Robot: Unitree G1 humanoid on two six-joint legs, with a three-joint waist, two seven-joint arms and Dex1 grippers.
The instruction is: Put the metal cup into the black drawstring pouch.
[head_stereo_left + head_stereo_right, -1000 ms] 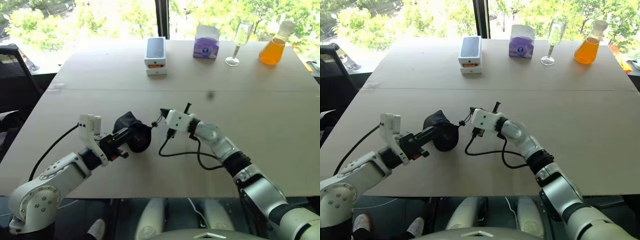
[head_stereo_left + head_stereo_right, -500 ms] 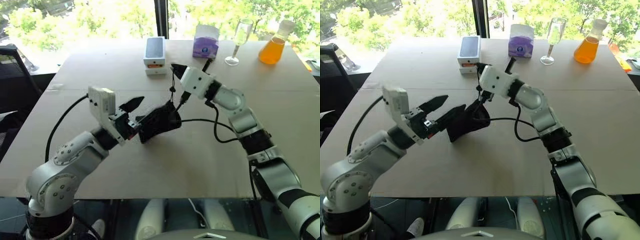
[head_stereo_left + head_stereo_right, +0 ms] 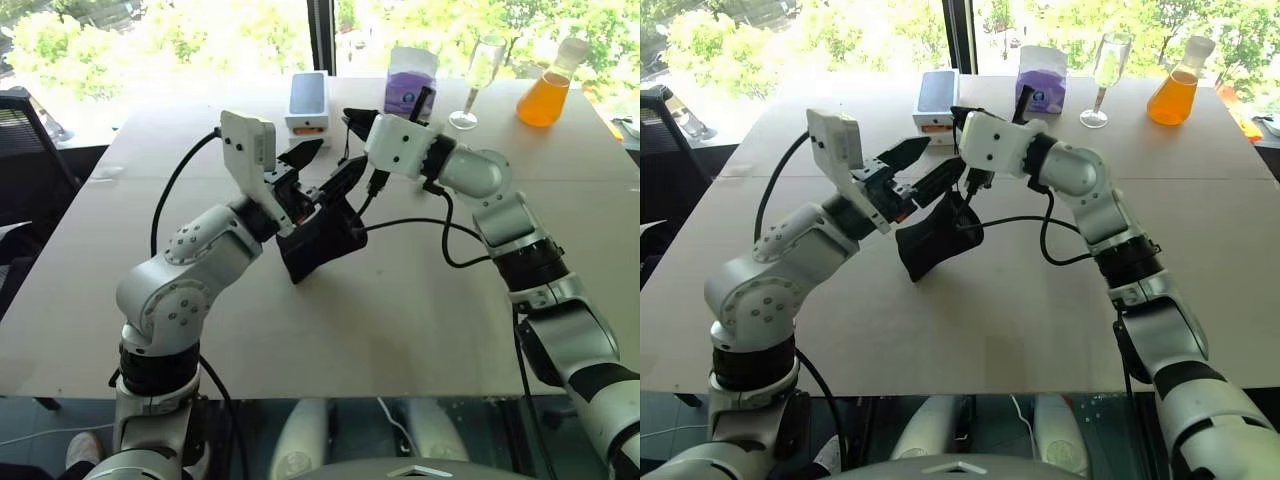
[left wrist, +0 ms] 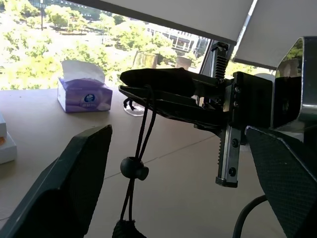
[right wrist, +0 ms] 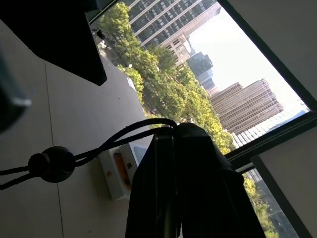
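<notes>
Lifted by right gripper (image 3: 962,112), black drawstring pouch (image 3: 932,238) hangs closed

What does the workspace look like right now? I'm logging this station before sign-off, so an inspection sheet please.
Surface: pale table.
Job's things: black drawstring pouch hangs from its cord; whether it touches the table cannot be told. Metal cup: nothing seen.
Clutter: phone box, tissue box, wine glass, orange flask along far edge.
Grippers: left gripper open beside the pouch; right gripper shut on the pouch's cord.
Cables: black cables loop off both arms.
Surroundings: window with trees; dark chair to the left.
</notes>
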